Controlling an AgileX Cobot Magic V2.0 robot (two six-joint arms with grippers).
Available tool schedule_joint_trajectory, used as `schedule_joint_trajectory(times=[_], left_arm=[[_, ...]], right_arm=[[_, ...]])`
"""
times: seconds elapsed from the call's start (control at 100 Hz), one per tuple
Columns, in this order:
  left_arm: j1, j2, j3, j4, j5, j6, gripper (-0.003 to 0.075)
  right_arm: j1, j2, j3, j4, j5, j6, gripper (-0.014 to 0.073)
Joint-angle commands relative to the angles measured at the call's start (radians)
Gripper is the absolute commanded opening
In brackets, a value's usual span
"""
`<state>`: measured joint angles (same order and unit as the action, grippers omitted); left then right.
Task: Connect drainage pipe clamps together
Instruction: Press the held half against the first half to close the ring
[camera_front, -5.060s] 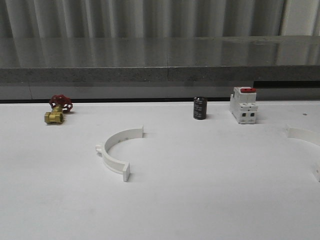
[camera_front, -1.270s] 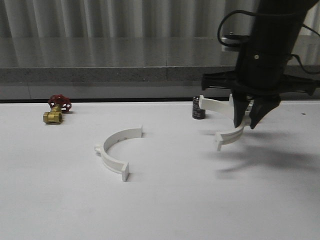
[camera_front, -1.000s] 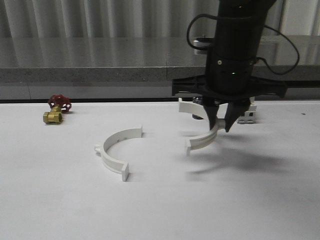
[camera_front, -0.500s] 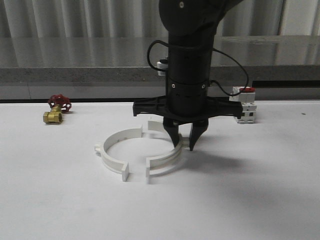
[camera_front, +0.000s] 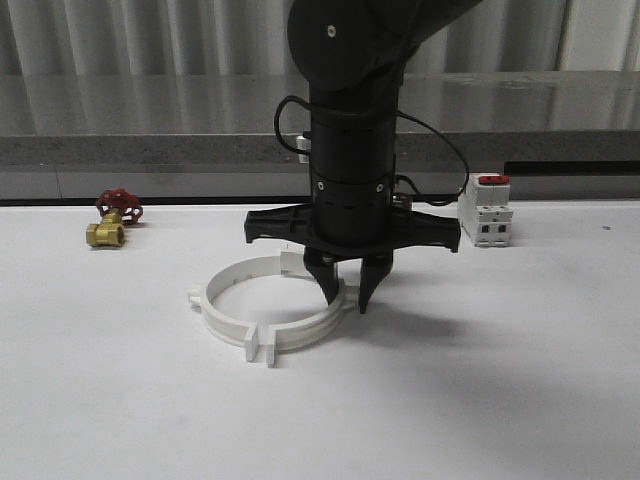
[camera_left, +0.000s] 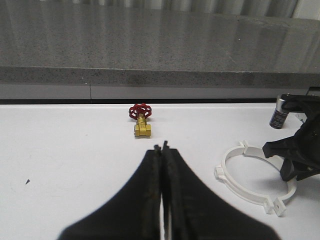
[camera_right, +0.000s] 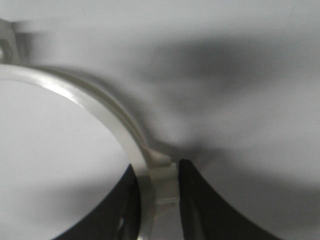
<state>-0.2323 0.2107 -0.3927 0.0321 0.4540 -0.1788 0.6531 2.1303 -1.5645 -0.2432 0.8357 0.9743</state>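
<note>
Two white half-ring drainage pipe clamps lie on the table as an almost closed ring in the front view. The left half (camera_front: 218, 315) rests free. My right gripper (camera_front: 343, 293) points straight down and is shut on the right half (camera_front: 305, 330) at its outer tab. The end flanges are a small gap apart at the front (camera_front: 262, 346) and meet at the back beside the arm. In the right wrist view the clamp's tab (camera_right: 161, 182) sits pinched between the two black fingers (camera_right: 200, 205). My left gripper (camera_left: 162, 148) is shut on nothing, above bare table, left of the ring (camera_left: 239, 188).
A brass valve with a red handwheel (camera_front: 115, 222) sits at the back left. A white block with a red top (camera_front: 487, 210) stands at the back right. A black cylinder (camera_left: 277, 114) stands behind the ring. A grey ledge (camera_front: 150, 150) runs along the table's far edge.
My right gripper carried the right half leftward and down across the table. Its flanges are now near those of the left half, with a small gap left at the front.
</note>
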Motion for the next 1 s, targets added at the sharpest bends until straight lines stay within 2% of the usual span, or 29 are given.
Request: schedule_joint_trajectory(times=[0.0,0.8,0.9,0.99], left_arm=[[0.005,0.008,-0.028,-0.001,-0.071,0.0,-0.002],[0.005,0.008,-0.028,-0.001,-0.071,0.0,-0.002],[0.005,0.008,-0.028,-0.001,-0.071,0.0,-0.002],[0.005,0.008,-0.028,-0.001,-0.071,0.0,-0.002]], right_arm=[[0.003,-0.058,-0.031,-0.028,-0.01,0.007,-0.0056],[0.003,-0.058,-0.031,0.002,-0.059,0.04,-0.0053],[0.003,-0.058,-0.031,0.002,-0.059,0.04,-0.0015],[0.003,-0.058,-0.031,0.006,-0.059,0.04,0.0066]])
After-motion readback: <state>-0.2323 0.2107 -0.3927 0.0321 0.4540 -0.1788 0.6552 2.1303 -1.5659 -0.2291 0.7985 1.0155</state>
